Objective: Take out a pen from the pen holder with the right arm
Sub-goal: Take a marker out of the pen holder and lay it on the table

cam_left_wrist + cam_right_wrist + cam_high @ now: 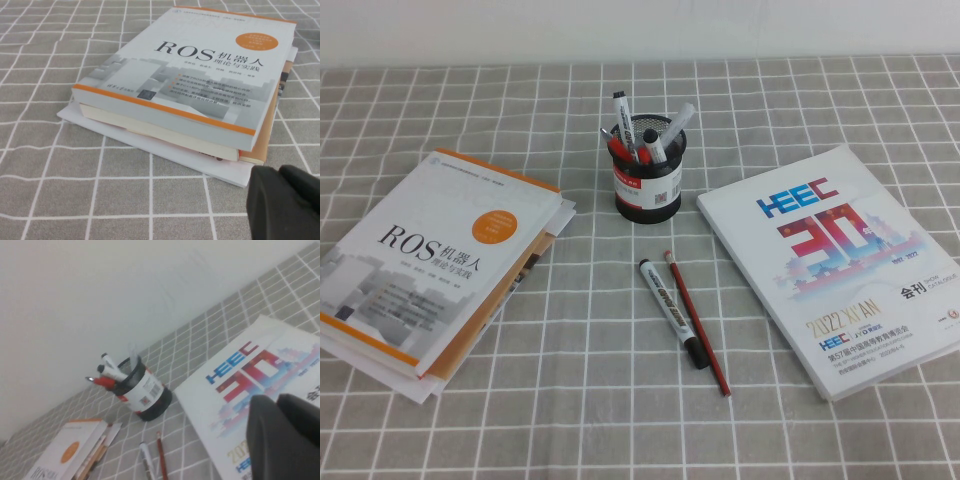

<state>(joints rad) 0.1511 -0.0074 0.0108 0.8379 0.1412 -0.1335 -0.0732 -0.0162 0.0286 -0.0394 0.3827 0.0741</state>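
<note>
A black mesh pen holder (647, 175) stands mid-table with several markers and a red pen (620, 148) sticking out of it. In the right wrist view the pen holder (142, 392) is far off from my right gripper (277, 404), which hangs shut and empty above the HEEC magazine (240, 375). A black-and-white marker (672, 310) and a red pencil (698, 322) lie on the cloth in front of the holder. My left gripper (278, 172) is shut, empty, low beside the ROS book (185, 75). Neither arm shows in the high view.
A stack of books topped by the ROS book (430, 260) lies at the left, the HEEC magazine (835, 265) at the right. A grey checked cloth (570, 420) covers the table, and a white wall (620, 30) runs behind it.
</note>
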